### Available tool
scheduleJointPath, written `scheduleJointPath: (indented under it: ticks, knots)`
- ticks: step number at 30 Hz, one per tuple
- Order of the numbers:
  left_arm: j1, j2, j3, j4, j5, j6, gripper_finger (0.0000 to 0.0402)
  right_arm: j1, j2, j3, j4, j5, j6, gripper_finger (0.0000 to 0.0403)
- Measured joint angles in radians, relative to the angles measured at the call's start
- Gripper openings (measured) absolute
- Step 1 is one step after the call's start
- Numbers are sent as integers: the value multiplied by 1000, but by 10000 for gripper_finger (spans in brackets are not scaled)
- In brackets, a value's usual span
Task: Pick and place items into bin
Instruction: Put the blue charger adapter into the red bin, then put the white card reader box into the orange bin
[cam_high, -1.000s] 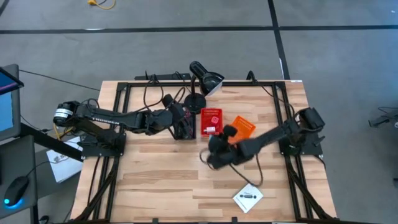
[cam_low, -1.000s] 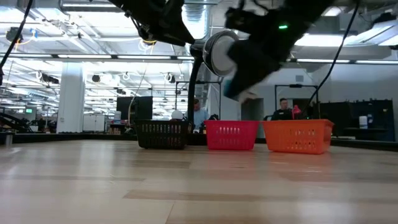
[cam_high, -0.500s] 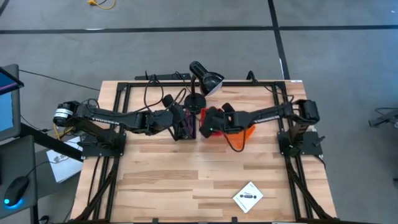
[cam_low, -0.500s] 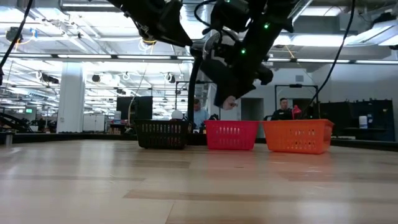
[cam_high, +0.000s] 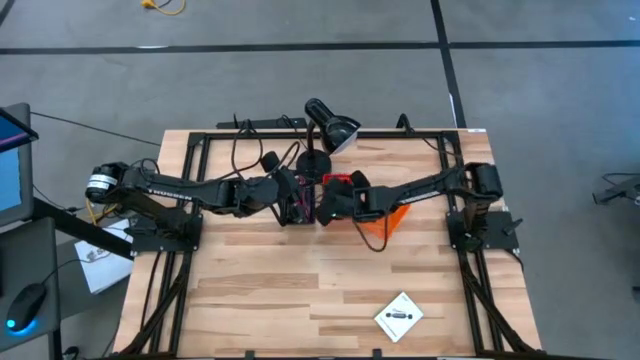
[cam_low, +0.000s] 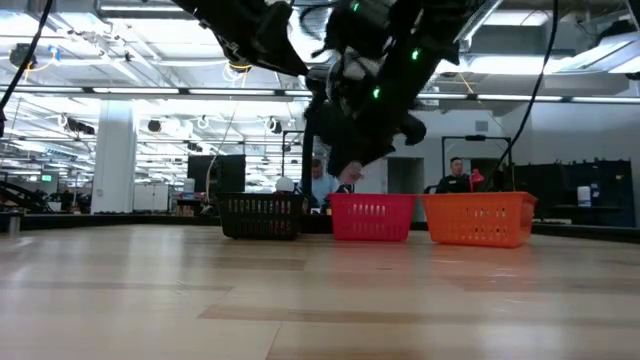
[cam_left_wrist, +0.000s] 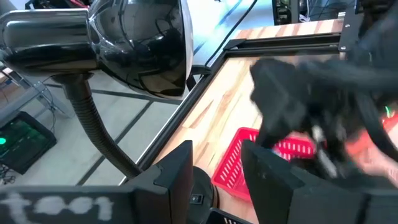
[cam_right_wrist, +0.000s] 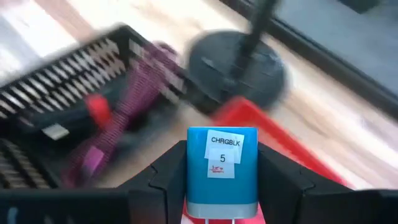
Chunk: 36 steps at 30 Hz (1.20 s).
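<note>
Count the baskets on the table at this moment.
3: a black basket farthest toward the left arm's side, a red basket in the middle, and an orange basket nearest the right arm's base; the arms hide parts of them from above.

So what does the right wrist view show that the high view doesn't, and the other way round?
Only the right wrist view shows the blue block labelled CHRGBLK 5 between the right gripper's fingers, and a purple strap in the black basket. Only the high view shows the white square card near the table's front edge and the left gripper. Both show the lamp base and red basket.
</note>
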Motion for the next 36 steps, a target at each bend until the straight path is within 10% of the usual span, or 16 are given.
scheduleJointPath:
  ticks: [18,36]
  knots:
    - [1,0,0,-76,-37,5,103,-99,105,14,-10,-113,12,141]
    - [0,0,0,-102,-32,6,102,-133,117,22,35,-194,-86,222]
